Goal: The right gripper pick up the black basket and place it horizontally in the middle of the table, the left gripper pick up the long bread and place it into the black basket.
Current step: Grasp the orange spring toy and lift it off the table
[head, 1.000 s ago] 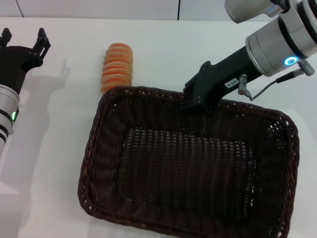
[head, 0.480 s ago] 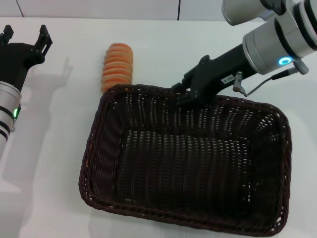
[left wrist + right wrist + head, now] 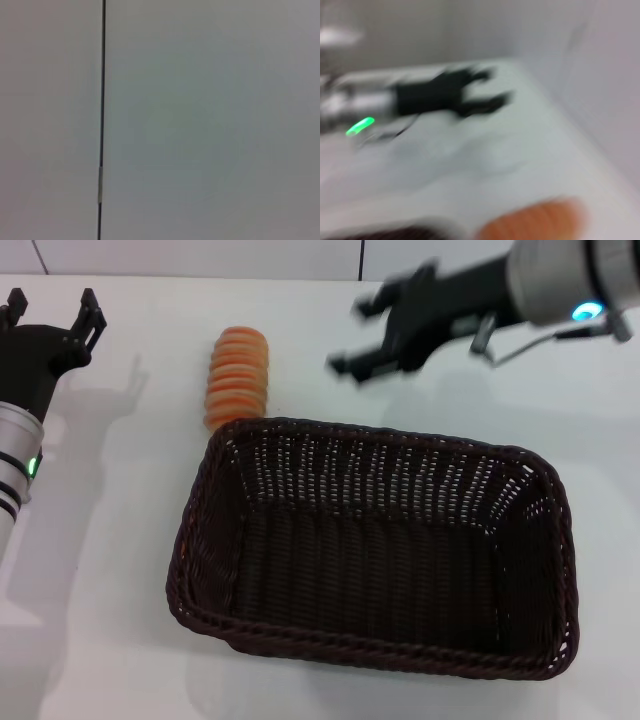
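Observation:
The black basket lies flat on the white table, long side across the view, and it is empty. The long bread lies just beyond the basket's far left corner, outside it. My right gripper is open, blurred with motion, and hangs above the table behind the basket's far rim, clear of it. My left gripper is open and empty at the far left, well left of the bread. The right wrist view shows the bread close by and the left gripper farther off.
A wall with a dark seam runs behind the table's far edge. The left wrist view shows only a plain grey surface with a dark vertical line.
My right gripper let go of the basket's far rim, opened and rose back away from it. The basket settled flat and turned more level across the table. The left arm has not moved.

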